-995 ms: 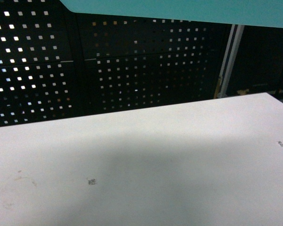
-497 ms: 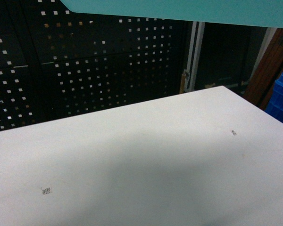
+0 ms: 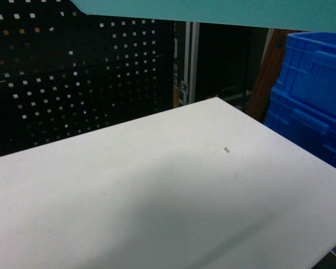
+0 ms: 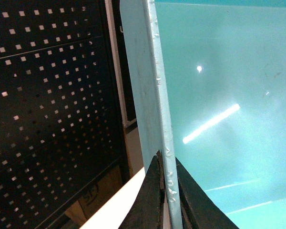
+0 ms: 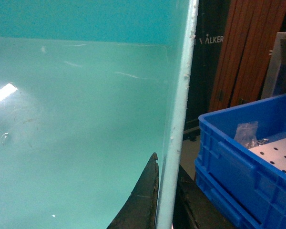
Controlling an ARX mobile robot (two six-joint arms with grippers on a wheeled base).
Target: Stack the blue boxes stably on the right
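A light turquoise blue box [image 3: 213,11] hangs lifted above the table, and only its underside shows along the top of the head view. In the left wrist view my left gripper [image 4: 168,191] is shut on the box's left wall [image 4: 155,95], one finger on each side of the thin rim. My right gripper [image 5: 168,200] is likewise shut on the box's right wall [image 5: 181,119]. The smooth inside of the tub [image 5: 76,119] fills most of both wrist views. Neither gripper shows in the head view.
A white table [image 3: 157,190] lies below the box. Two stacked dark blue ribbed crates [image 3: 313,95] stand just past its right edge; the upper crate [image 5: 248,167] holds a perforated plate and a small bag. Black pegboard [image 3: 73,73] forms the back wall.
The head view has swung to the right: the table's small marker slid left, and the dark blue crates came into view on the right. The turquoise box stays at the top.
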